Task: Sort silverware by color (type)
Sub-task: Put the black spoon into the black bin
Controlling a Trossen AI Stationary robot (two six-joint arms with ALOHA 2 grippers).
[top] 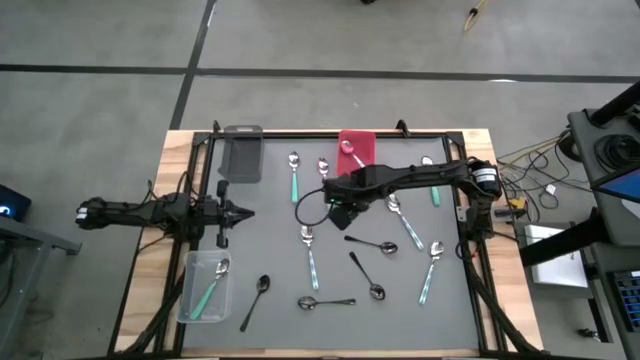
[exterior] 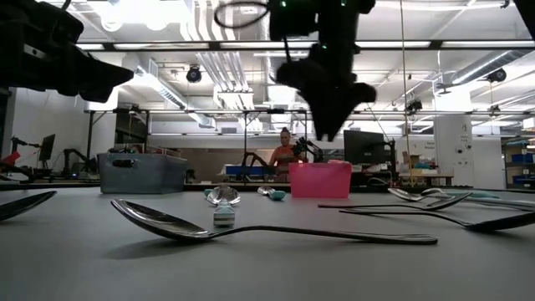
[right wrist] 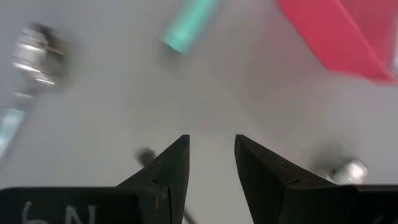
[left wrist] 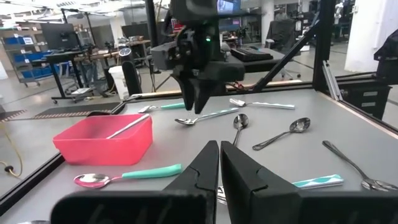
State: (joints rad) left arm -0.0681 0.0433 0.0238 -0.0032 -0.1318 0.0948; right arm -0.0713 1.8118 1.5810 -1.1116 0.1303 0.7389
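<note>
The silverware lies scattered on the grey mat [top: 270, 250]: teal-handled spoons [top: 294, 178] [top: 309, 256] [top: 429, 272] [top: 406, 222] and dark spoons [top: 371, 244] [top: 364, 275] [top: 254, 301] [top: 327, 301]. One spoon [top: 352, 151] lies in the red bin [top: 365, 140], and a teal-handled spoon [top: 208, 290] lies in the clear bin [top: 190, 300]. My right gripper [top: 340, 216] [right wrist: 211, 155] hangs open above the mat's middle, pointing steeply down, with nothing between its fingers. At the table's left side my left gripper [top: 243, 212] [left wrist: 219, 163] is shut and points level.
A grey bin [top: 241, 153] stands at the far left of the mat. A black frame [top: 330, 133] runs around the mat. Cables and equipment [top: 560, 170] sit beyond the table's right edge. A person [exterior: 287, 150] shows far off in the room behind.
</note>
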